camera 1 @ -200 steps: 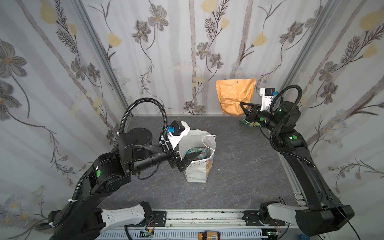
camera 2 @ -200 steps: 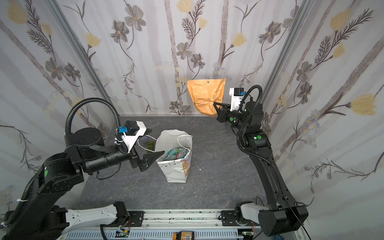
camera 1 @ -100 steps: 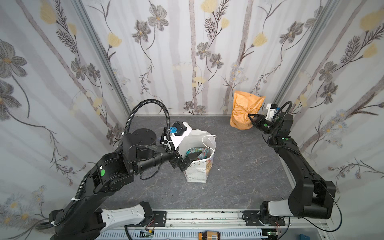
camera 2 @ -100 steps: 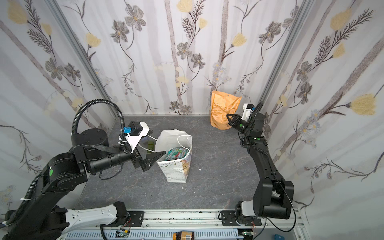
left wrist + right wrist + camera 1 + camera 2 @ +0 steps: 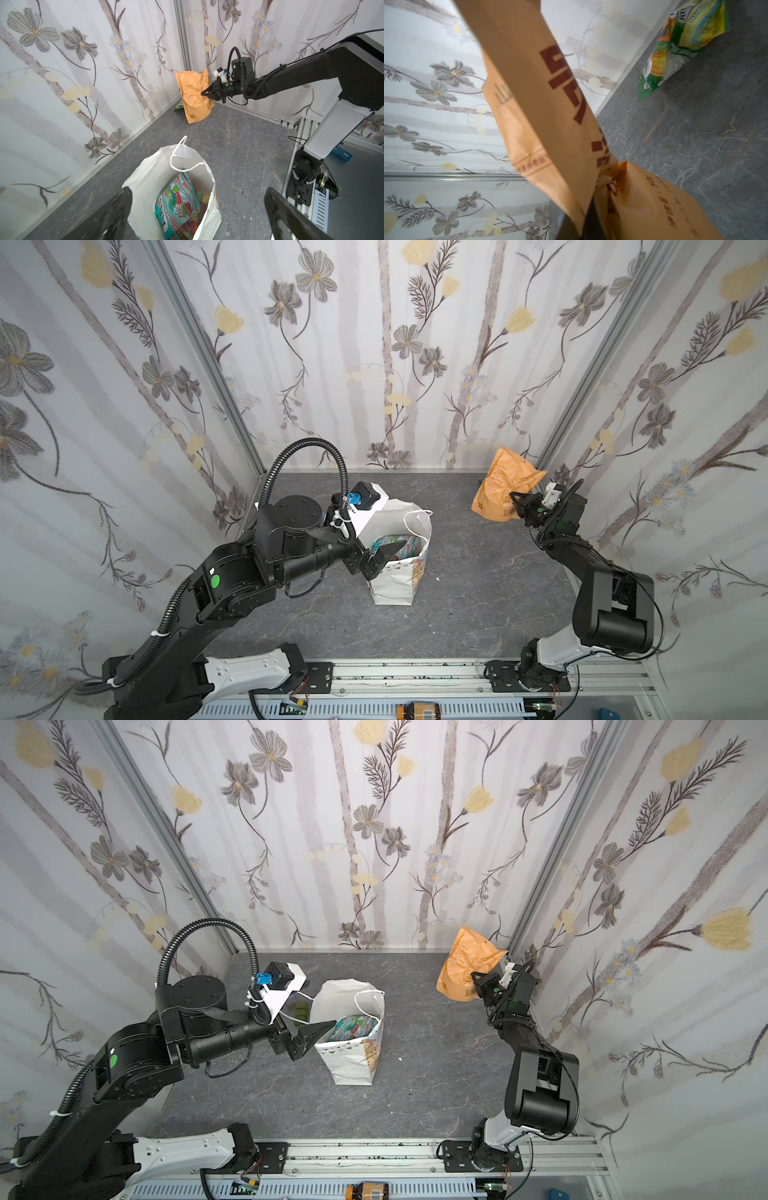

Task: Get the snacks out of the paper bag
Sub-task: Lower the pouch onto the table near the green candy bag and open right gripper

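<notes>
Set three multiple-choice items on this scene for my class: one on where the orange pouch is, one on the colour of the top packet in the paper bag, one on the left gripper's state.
1. Where is the orange pouch?
A. lying flat by the front rail
B. in the right gripper, near the back right corner of the table
C. under the left arm

2. What colour is the uppermost packet in the paper bag?
A. teal
B. black
C. purple

3. What state is the left gripper in?
A. shut on a cord handle
B. shut on a packet
C. open, gripping nothing

Answers:
1 B: the right gripper's jaws pinch the pouch beside the corner post.
2 A: the teal packet lies on top.
3 C: its jaws stand wide apart at the bag's mouth.
</notes>
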